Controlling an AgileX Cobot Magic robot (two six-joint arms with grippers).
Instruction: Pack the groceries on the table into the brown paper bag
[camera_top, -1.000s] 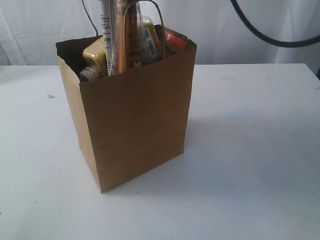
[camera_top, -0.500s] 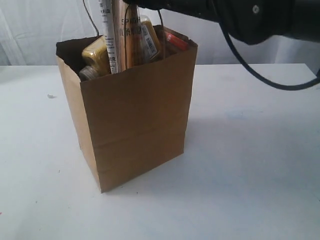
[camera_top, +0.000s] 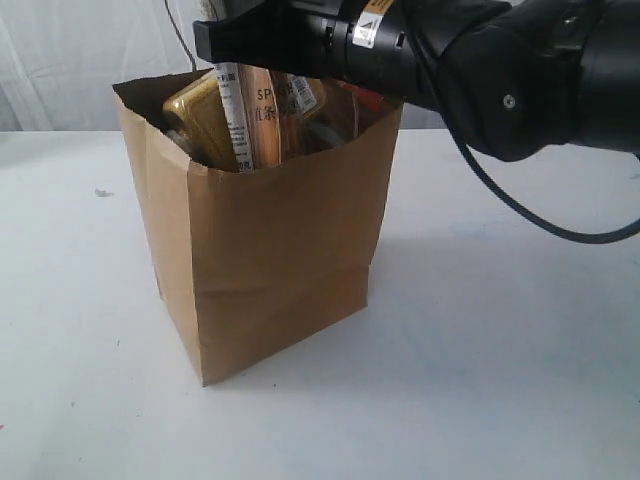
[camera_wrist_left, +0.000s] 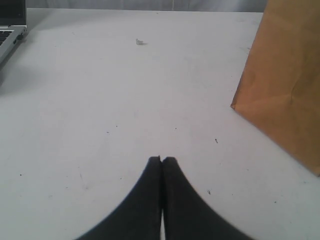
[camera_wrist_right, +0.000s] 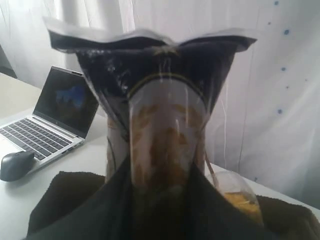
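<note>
The brown paper bag (camera_top: 280, 260) stands upright on the white table (camera_top: 500, 330). Several groceries poke out of its top: the long spaghetti pack (camera_top: 250, 120), a yellow-grain bottle (camera_top: 200, 115) and something red at the far rim. My right arm (camera_top: 480, 60) reaches over the bag's mouth from the right. In the right wrist view my right gripper (camera_wrist_right: 162, 200) is shut on the spaghetti pack (camera_wrist_right: 160, 115), with the yellow-grain bottle (camera_wrist_right: 237, 195) beside it. My left gripper (camera_wrist_left: 162, 161) is shut and empty, low over the table, short of the bag (camera_wrist_left: 285, 85).
A laptop (camera_wrist_right: 55, 120) and a dark mouse (camera_wrist_right: 17, 164) sit on the table beyond the bag; the laptop's corner (camera_wrist_left: 10, 25) also shows in the left wrist view. A small scrap (camera_wrist_left: 141, 42) lies on the tabletop. A white curtain hangs behind.
My right arm has swung in from the upper right and now covers the bag's top. The spaghetti pack has tilted and the bag's front rim has bulged outward. The left gripper has not changed.
</note>
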